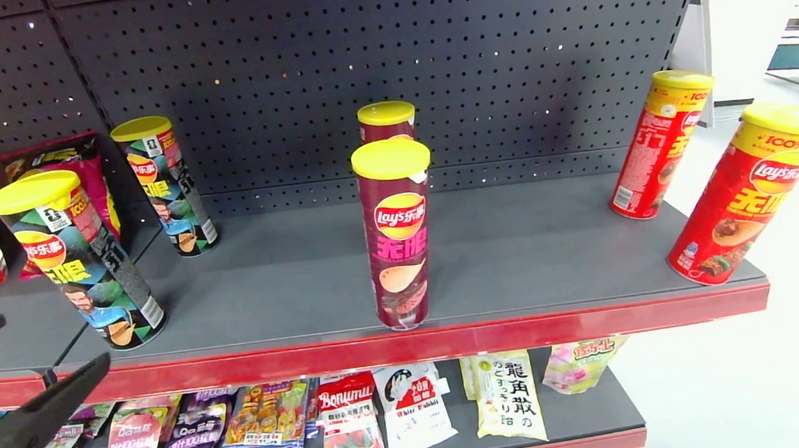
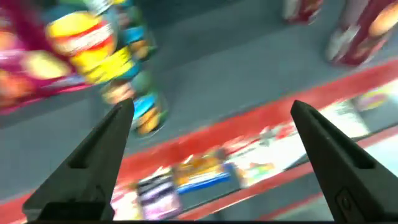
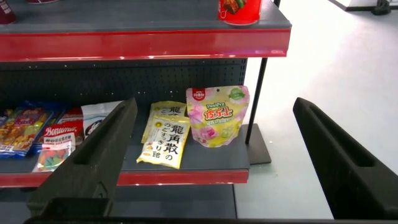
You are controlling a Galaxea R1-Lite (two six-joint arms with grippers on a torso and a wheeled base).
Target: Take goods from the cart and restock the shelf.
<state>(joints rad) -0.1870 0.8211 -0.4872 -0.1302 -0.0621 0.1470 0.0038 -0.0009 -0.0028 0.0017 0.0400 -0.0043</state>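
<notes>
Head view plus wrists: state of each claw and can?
Left claw, open, empty.
Right claw, open, empty.
Front purple can, standing, lid on.
Rear purple can, standing, lid on.
Front teal can, standing, lid on.
Rear teal can, standing, lid on.
Front red can, standing, lid on.
Rear red can, standing, lid on.

An oval logo above bold characters stands on the maroon chip can (image 1: pixel 401 252) and the red chip can (image 1: pixel 743 207); dark brush characters run down the pale yellow packet (image 1: pixel 509 399).

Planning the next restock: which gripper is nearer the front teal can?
Left. The left gripper is front-left of the teal can; the right gripper faces the lower shelf, far right.
</notes>
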